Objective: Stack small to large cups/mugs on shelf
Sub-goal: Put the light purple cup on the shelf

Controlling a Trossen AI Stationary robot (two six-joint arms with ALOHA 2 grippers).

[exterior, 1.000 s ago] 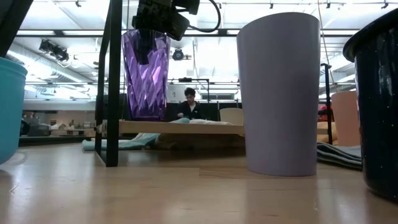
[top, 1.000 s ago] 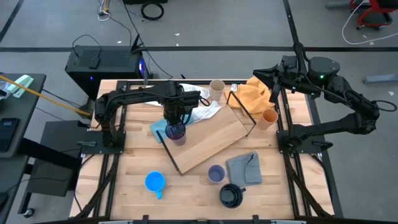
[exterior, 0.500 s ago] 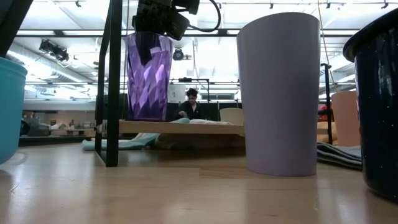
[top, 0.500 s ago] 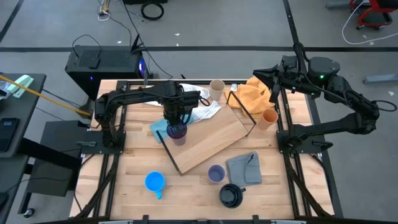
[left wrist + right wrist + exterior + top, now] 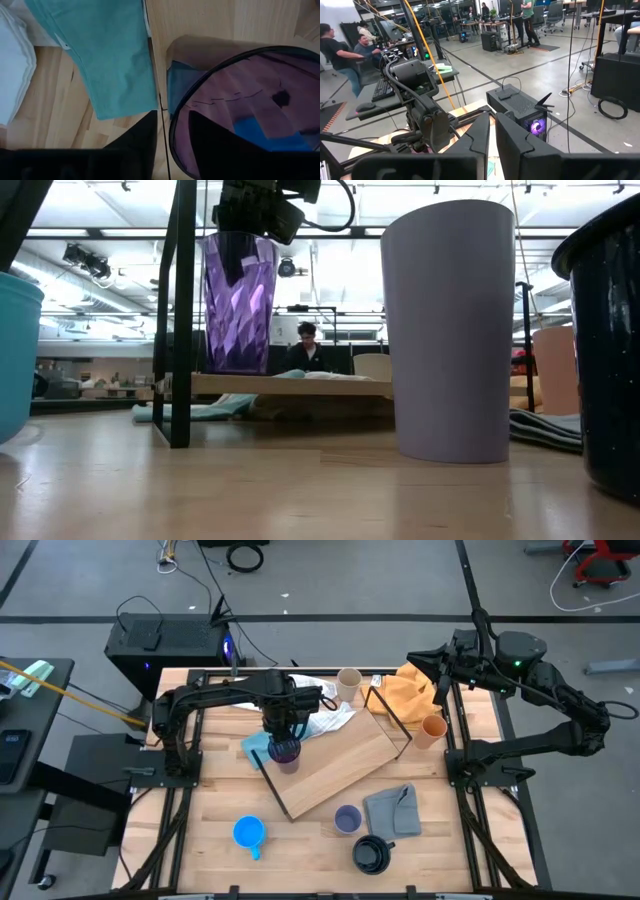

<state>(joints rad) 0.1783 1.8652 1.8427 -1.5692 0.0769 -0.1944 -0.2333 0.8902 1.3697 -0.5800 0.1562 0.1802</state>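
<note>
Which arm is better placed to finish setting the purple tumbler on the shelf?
Left. Its pincer is releasing the rim of the purple tumbler, standing upright on the shelf. The right pincer waits off beyond the table's far right corner.

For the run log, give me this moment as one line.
left end effector: opening at purple tumbler rim | tumbler: on shelf | right end effector: waiting at table's far right corner | other cups: off shelf
</note>
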